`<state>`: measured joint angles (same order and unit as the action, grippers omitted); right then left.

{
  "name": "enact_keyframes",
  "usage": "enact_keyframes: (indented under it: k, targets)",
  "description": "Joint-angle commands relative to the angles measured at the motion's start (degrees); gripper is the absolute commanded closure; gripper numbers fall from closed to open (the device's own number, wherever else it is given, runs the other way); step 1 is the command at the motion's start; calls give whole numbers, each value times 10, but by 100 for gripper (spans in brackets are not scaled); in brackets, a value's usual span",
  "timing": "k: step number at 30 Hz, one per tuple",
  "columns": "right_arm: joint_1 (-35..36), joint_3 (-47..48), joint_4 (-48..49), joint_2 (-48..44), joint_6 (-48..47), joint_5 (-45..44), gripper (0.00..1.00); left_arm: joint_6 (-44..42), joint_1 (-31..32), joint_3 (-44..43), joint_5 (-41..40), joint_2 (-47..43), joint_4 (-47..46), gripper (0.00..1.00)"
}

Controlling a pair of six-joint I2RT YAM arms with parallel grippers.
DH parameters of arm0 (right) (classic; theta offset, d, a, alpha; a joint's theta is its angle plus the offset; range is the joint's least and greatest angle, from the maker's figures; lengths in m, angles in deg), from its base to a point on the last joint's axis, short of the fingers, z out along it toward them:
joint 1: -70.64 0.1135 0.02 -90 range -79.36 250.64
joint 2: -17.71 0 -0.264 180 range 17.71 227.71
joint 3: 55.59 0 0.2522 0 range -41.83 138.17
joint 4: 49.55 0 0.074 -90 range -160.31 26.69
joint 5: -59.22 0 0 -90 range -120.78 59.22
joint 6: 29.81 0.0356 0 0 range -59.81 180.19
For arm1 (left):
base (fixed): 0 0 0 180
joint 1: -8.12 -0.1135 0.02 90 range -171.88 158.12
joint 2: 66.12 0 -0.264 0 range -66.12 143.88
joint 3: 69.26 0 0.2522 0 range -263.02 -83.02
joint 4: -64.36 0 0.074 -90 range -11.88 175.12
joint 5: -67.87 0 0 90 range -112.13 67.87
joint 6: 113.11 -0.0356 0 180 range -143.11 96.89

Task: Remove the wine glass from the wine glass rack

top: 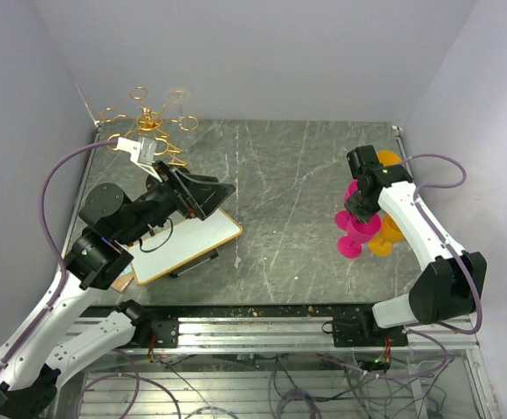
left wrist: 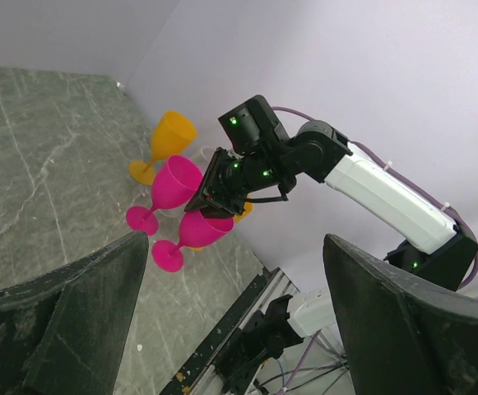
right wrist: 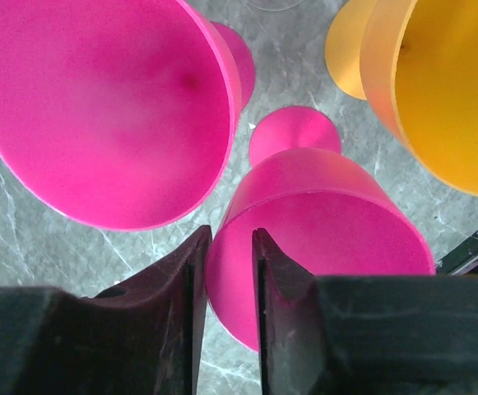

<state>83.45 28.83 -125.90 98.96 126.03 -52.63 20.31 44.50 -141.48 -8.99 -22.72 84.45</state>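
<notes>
Right gripper (right wrist: 226, 271) jaws sit narrowly parted at the rim of a pink wine glass (right wrist: 321, 239) near the table's (top: 305, 175) right edge; gripping or freed, cannot tell. Left gripper (left wrist: 234, 247) gapes empty. Wine glass rack (top: 153, 118), far-left corner, looks bare, so probably only letting go is left.

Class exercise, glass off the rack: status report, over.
Left tool open, aimed away from rack. Right tool at pink glass rim, grip unclear. No glass seen on rack.

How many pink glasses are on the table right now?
2: one pink glass stands free beside the right fingers; the other pink glass has its rim between them. Others may be hidden.
</notes>
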Motion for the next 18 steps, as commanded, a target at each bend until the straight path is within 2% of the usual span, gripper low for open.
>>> enact_keyframes:
  k: [1,4,6,9,13,17,18]
  targets:
    - [-2,36,-25,-5,-10,-11,71,-9,-2,-21,-12,-3,-1,2]
    - [-2,58,-47,-17,-15,-9,67,-10,-2,-24,-10,3,0,2]
    - [-2,68,-57,-33,-23,-6,61,-12,-2,-28,-9,6,4,2]
    - [-2,74,-54,-65,-42,-4,42,-14,-2,-32,-12,8,10,2]
    - [-2,62,-21,-130,-86,8,23,-18,-2,-38,-21,9,25,3]
    - [-2,38,15,-206,-117,15,2,-29,-2,-76,-83,25,104,2]
    - [-2,32,30,-233,-123,15,1,-33,-2,-93,-105,33,132,1]
